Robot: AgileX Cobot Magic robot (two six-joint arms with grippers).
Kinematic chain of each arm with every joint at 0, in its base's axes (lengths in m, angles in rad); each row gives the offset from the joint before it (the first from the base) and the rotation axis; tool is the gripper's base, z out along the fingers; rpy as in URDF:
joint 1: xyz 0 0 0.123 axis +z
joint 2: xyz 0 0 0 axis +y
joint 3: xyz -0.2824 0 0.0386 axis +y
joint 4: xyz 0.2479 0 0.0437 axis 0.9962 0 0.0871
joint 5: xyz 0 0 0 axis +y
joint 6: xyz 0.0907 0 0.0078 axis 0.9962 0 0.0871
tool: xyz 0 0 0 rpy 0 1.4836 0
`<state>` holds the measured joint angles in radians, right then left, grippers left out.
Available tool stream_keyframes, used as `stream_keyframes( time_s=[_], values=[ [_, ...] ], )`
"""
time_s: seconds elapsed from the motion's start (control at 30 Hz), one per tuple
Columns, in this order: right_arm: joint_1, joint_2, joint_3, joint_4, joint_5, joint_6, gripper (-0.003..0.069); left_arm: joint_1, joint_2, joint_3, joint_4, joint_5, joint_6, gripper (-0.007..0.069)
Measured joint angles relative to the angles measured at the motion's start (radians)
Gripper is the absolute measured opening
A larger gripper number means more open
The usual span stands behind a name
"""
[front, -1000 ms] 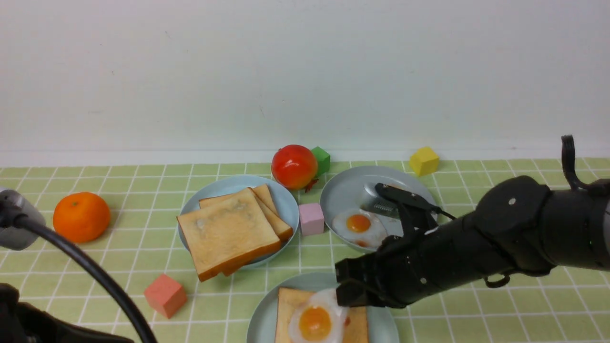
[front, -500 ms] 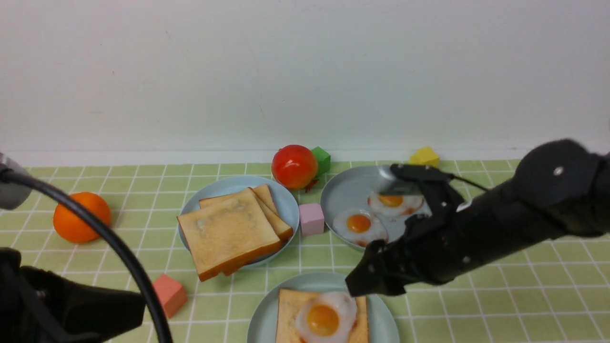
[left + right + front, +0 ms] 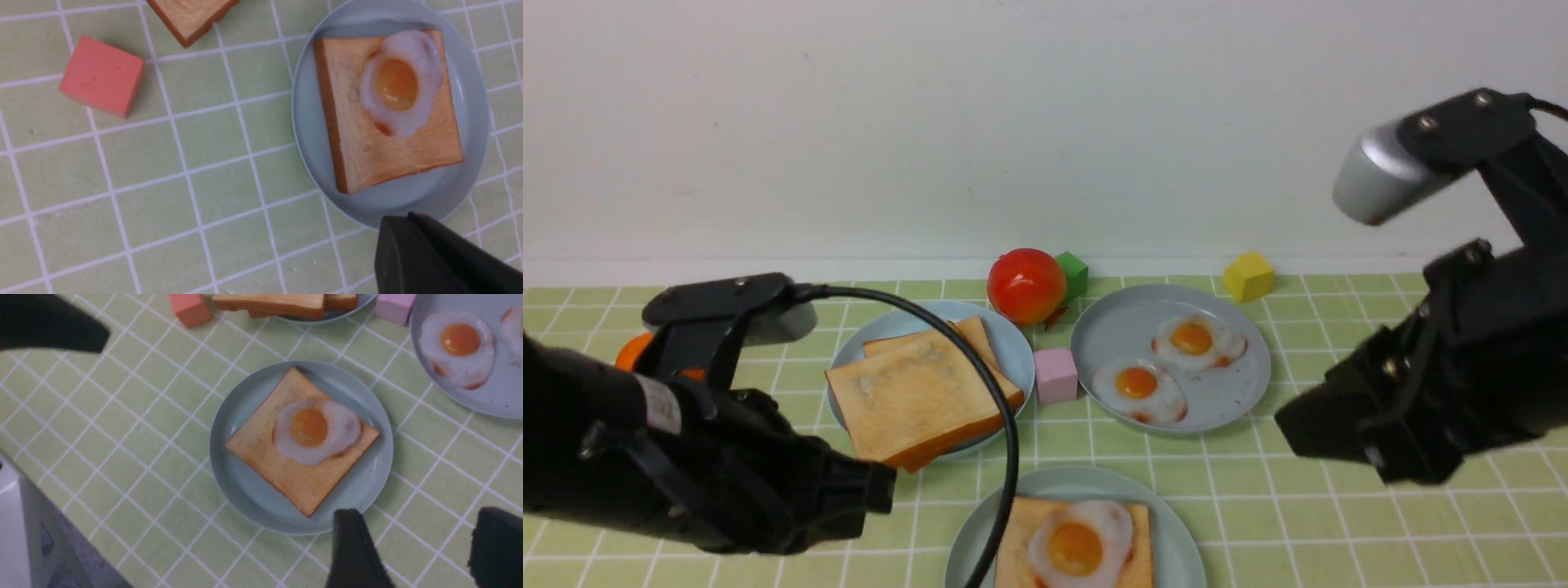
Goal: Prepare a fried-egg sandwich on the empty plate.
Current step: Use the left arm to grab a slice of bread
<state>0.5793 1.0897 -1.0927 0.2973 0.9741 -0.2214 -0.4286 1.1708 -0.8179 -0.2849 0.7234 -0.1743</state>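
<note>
The round pale aqua-green plate [image 3: 245, 490] stands at the near edge of the table. On it lies one square golden-brown toast slice [image 3: 294, 486] w/ the flat glossy fried egg [image 3: 312, 430] on top, a bit off-centre. So the sandwich seems approx. two-thirds made; only the cover slice is missing.

The left gripper [image 3: 396, 232] hovers near this plate w/ jaws pressed together, holding nothing. The right gripper [image 3: 419, 514] is raised off to the right, jaws apart, also empty.

Probably the step in hand is to fetch the upper slice from the stack of toast [image 3: 915, 400] on the light blue plate [image 3: 1017, 347]. To do it well, the left jaws should open wide before descending. They should take the slice at the corner which overhangs the rim, i.e. w/o dragging the lower slice. Then they should lay it low & square, so the egg does not slide.
</note>
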Motion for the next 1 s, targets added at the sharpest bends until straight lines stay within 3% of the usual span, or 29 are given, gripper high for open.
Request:
stream_keyframes(
  time_s=[0.07,0.13,0.23,0.43,0.7,0.73,0.83,1.0],
  values=[
    [0.027,-0.042,0.031,-0.005,-0.01,0.0,0.0261,0.042,0.02,-0.013,-0.032,-0.003,0.022,-0.0013],
    [0.075,-0.114,0.102,-0.007,-0.042,0.002,0.0113,0.161,0.067,-0.031,-0.142,-0.004,0.106,-0.0013],
    [0.102,-0.184,0.178,-0.009,-0.103,0.007,-0.0003,0.306,0.138,-0.034,-0.314,-0.004,0.201,-0.0013],
    [0.108,-0.254,0.233,-0.01,-0.171,0.008,-0.001,0.409,0.274,-0.036,-0.499,-0.078,0.281,0.0022],
    [0.109,-0.262,0.233,-0.01,-0.182,0.008,-0.0006,0.409,0.414,-0.038,-0.605,-0.171,0.287,0.031],
    [0.109,-0.262,0.233,-0.01,-0.182,0.008,-0.0006,0.409,0.438,-0.038,-0.63,-0.199,0.312,0.0369],
    [0.109,-0.262,0.233,-0.01,-0.185,0.008,-0.0003,0.409,0.472,-0.038,-0.686,-0.254,0.389,0.0433],
    [0.109,-0.262,0.233,-0.006,-0.185,0.008,-0.0003,0.409,0.53,-0.039,-0.858,-0.305,0.591,0.0433]
  ],
)
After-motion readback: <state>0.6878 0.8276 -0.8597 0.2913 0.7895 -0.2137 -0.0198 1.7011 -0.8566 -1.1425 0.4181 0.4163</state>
